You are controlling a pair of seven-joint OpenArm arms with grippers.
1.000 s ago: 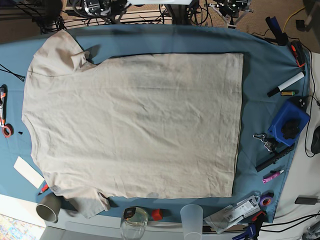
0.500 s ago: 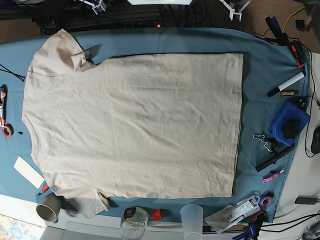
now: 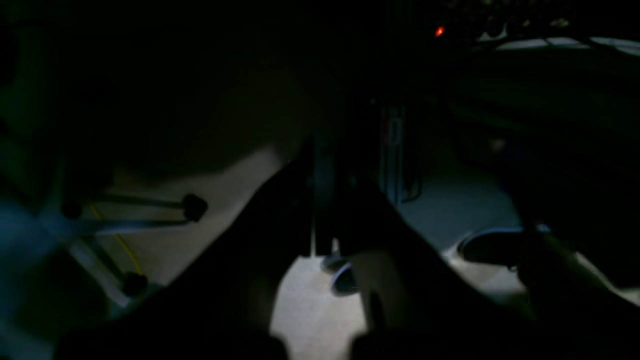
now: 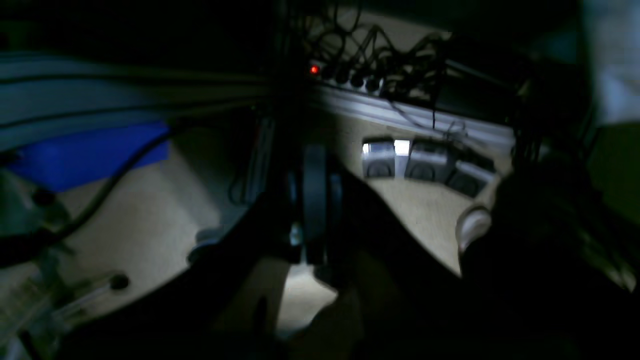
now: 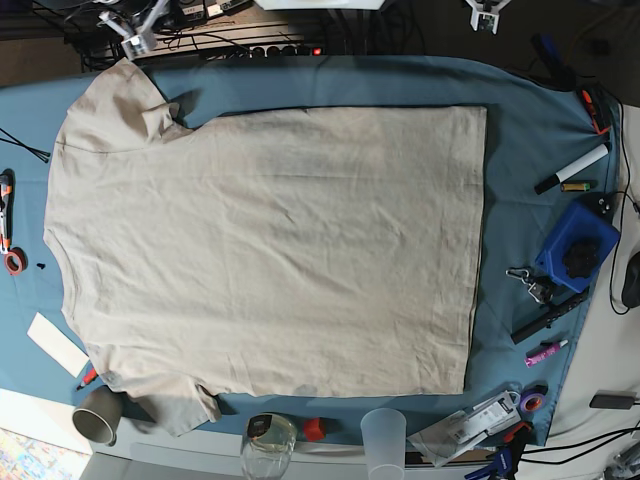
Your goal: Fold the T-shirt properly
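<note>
The big tan T-shirt (image 5: 270,250) lies flat and spread out on the blue tablecloth (image 5: 530,140) that covers the surface, with its sleeves toward the left of the base view. The right gripper (image 5: 135,30) and the left gripper (image 5: 487,14) sit at the far edge, well apart from the shirt and holding nothing. Both wrist views are too dark to tell if the fingers are apart or together.

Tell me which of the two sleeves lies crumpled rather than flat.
The sleeve at the near edge, beside the grey cup; the far sleeve lies flatter.
</note>
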